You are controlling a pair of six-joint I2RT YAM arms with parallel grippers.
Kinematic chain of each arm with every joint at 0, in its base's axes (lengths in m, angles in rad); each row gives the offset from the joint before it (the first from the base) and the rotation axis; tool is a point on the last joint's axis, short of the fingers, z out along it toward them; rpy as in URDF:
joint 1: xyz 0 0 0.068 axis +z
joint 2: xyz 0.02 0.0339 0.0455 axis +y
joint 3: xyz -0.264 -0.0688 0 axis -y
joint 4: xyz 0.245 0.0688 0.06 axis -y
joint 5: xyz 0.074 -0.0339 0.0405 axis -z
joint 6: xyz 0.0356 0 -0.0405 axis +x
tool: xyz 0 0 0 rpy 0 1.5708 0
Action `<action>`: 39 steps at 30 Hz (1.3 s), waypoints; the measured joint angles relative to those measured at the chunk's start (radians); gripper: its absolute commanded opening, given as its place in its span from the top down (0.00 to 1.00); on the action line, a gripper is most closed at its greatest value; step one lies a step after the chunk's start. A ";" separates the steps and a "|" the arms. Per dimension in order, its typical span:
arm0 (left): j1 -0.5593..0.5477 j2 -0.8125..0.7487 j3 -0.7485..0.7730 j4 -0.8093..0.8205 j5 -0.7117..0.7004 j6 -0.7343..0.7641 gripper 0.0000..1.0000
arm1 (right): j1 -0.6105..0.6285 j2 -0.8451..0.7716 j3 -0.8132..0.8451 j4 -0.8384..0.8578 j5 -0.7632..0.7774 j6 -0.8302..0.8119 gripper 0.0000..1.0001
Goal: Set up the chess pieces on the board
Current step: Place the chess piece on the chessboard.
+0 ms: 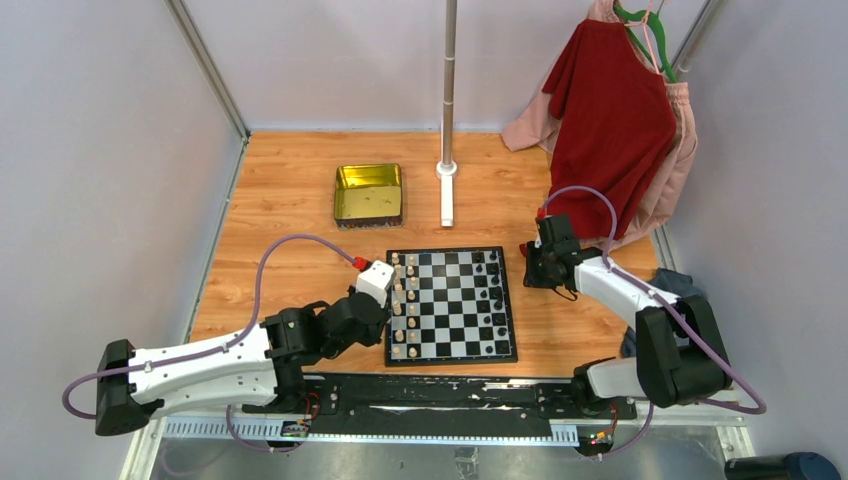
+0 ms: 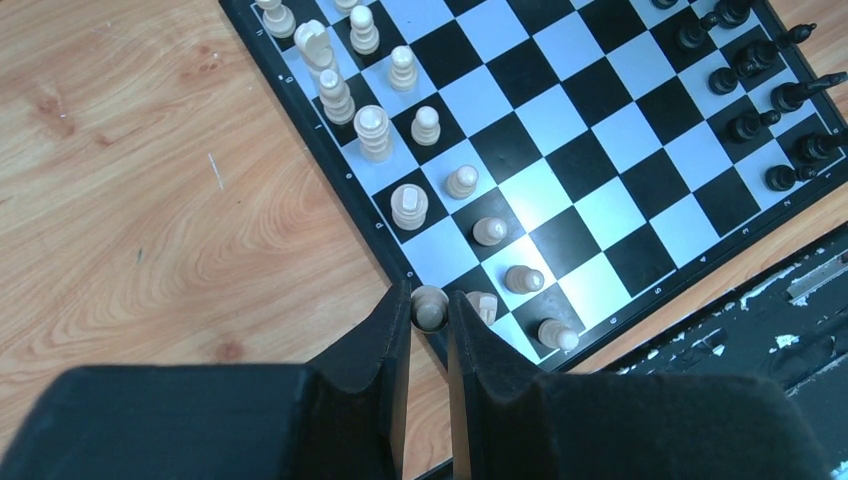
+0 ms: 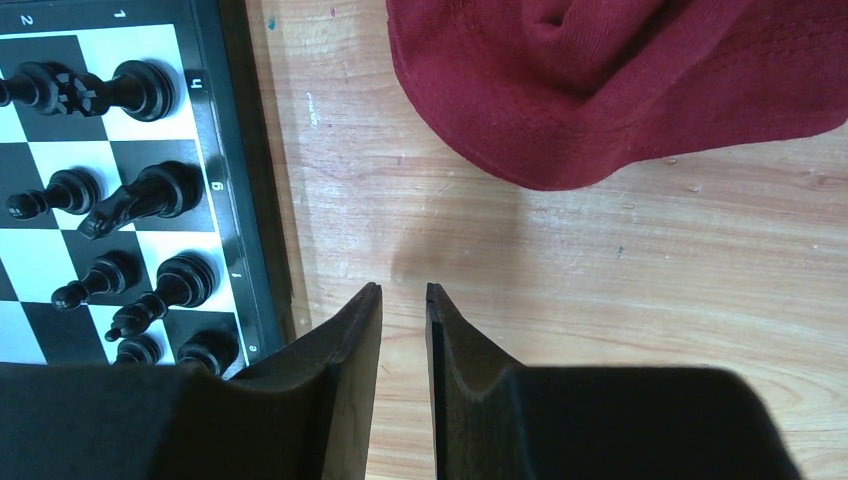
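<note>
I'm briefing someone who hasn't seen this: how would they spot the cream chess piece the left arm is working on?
Find the chessboard, then the side lined with cream pieces, and follow it to just past the middle, towards the arms' mounting rail. The cream piece there is the only one between the fingers of the left gripper; its neighbours stand free.

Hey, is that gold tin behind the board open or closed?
Open: no lid on the gold tin; its shiny inside shows, apparently empty.

On the dark border of the board (image 3: pixel 232 140), seen from the right wrist, I can read the numbers 2 and 1 along the top edge and the letters h and g down the side. Border marks in the other views are too small to read.
</note>
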 measured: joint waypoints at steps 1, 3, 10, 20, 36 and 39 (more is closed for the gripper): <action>0.000 0.002 -0.005 0.010 0.000 0.000 1.00 | 0.000 0.004 0.000 0.000 0.000 0.000 0.73; 0.000 0.004 -0.022 0.037 0.000 0.000 1.00 | 0.000 0.010 0.001 0.000 0.000 0.000 0.73; -0.001 0.037 -0.071 0.101 0.000 -0.003 1.00 | 0.000 0.016 0.005 0.000 0.000 0.000 0.73; -0.003 0.110 -0.105 0.207 0.000 -0.002 1.00 | 0.000 0.024 0.005 0.000 0.000 0.000 0.73; -0.005 0.205 -0.113 0.307 0.000 0.001 1.00 | -0.004 0.026 0.005 0.000 0.000 0.000 0.73; -0.005 0.214 -0.119 0.314 0.000 0.001 1.00 | -0.006 0.026 0.005 0.000 0.000 0.000 0.72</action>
